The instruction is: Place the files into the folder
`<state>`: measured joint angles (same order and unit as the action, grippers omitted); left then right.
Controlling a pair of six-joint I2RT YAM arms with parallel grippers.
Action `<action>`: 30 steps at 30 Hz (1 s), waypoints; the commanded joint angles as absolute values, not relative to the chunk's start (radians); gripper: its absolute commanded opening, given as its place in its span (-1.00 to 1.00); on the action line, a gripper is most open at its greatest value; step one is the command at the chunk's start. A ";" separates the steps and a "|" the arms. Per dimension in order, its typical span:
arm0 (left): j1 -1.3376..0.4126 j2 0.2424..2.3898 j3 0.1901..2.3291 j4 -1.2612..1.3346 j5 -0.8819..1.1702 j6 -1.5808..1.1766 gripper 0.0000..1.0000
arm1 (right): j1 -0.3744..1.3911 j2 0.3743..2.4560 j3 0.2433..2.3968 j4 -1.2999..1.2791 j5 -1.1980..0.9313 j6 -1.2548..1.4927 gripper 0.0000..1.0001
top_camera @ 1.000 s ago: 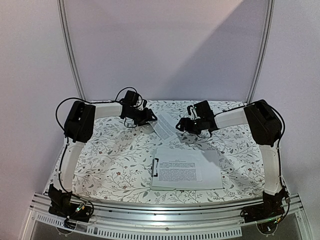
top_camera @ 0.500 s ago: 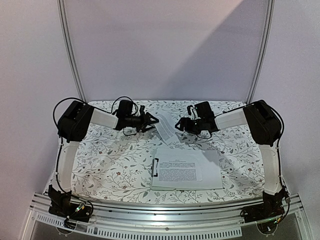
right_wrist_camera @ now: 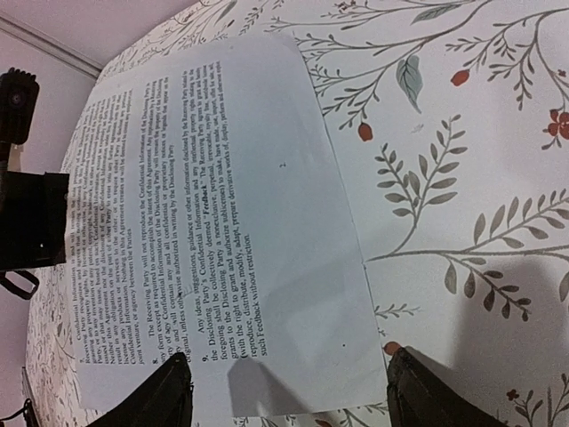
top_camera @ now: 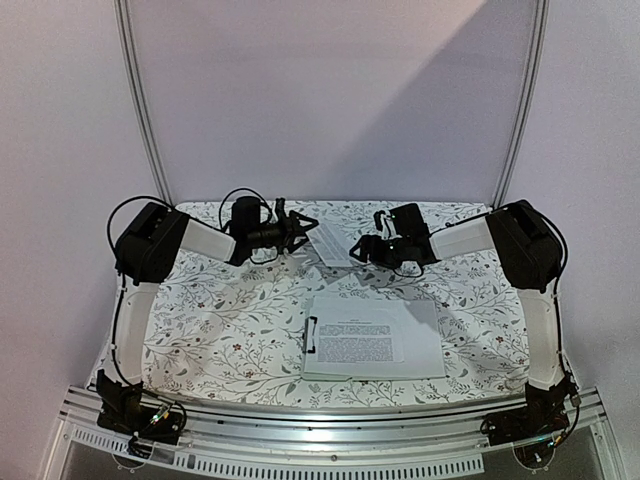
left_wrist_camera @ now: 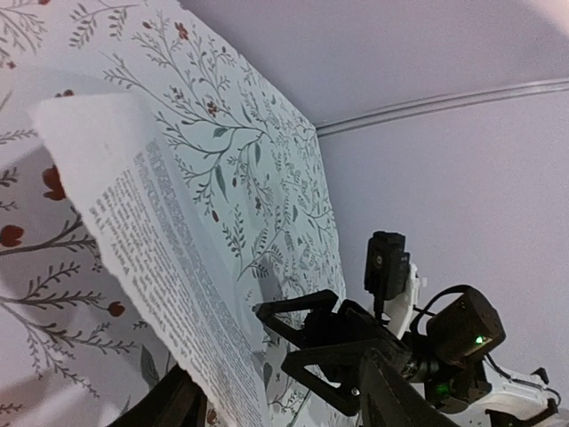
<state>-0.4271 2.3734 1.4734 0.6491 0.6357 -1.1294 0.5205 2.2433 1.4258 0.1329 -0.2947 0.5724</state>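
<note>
Floral tablecloth (top_camera: 220, 320) covers the whole work area.

Folder (top_camera: 425, 345): lies flat at lower centre of the top view, long side running left-right. Its bare mint strip shows on the right.

Printed sheet (top_camera: 355, 340): text side up on the folder's left part, square with it.

Loose sheet (top_camera: 332, 243): upper centre, well apart from the folder, slanted, in the gap between the two grippers. In the left wrist view this sheet (left_wrist_camera: 133, 196) is text side up and curls off the cloth, with a shadow under it. In the right wrist view (right_wrist_camera: 222, 222) it fills the centre, text side up.

Left gripper (top_camera: 305, 225): upper centre-left, fingers spread, tip at the sheet's upper corner. The sheet edge runs down between the fingers (left_wrist_camera: 178, 400). Can't tell if either one touches it.

Right gripper (top_camera: 358, 250): just right of the sheet, released. The fingers (right_wrist_camera: 427, 391) stand wide apart either side of the sheet's near edge, pinching nothing.

Clip (top_camera: 312, 335): small and dark, on the folder's left short edge. Too small to tell if it clamps the printed sheet.
</note>
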 commanded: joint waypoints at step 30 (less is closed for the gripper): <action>-0.500 2.114 1.789 -0.243 0.564 -0.241 -1.00 | 0.506 1.776 1.113 0.006 -0.398 0.318 0.48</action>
